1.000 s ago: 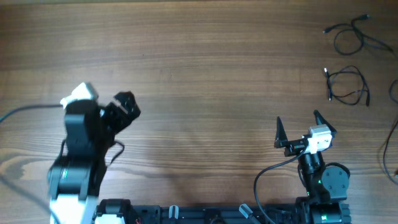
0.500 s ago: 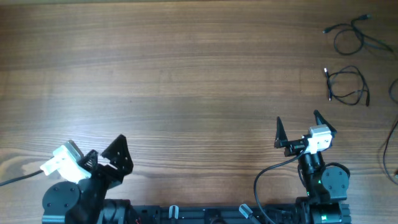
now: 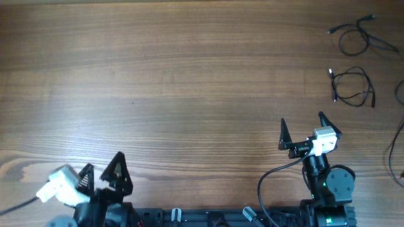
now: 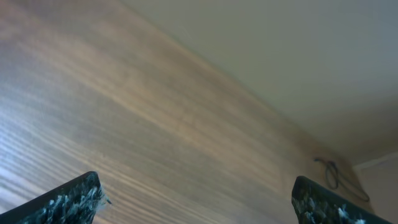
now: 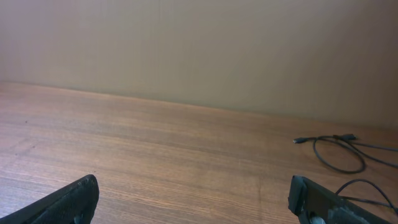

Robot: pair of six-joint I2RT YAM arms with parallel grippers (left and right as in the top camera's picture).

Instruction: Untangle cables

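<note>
- the table [image 3: 189, 75] is brown wood and fills almost the whole overhead view.
- the left gripper [image 3: 103, 161] sits at the lower left of the overhead view, close to the bottom edge.
- its two fingers [image 4: 68, 202] are spread wide apart, and there is nothing between them.
- the right gripper [image 3: 302, 118] is at the lower right of the overhead view, pointing up the frame.
- its fingers [image 5: 71, 200] are spread wide too, and it holds nothing.
- the cables are in the upper right corner of the overhead view, well apart from both grippers.
- the top cable [image 3: 367, 39] makes one loose loop with thin tails going out to the left and right.
- the second cable [image 3: 368, 81] lies just below it in its own loose loop, with tiny plug ends.
- these two cables do not touch each other.
- more thin black cord [image 3: 392, 151] shows at the right edge, but the frame cuts it off.
- in the right wrist view, the looped cables lie flat on the wood at the right side, far ahead of the fingers.
- in the left wrist view, one cable is a small dark shape at the lower right, far away and blurry.
- a thick black wire [image 3: 271, 176] curves beside the right arm at the bottom.
</note>
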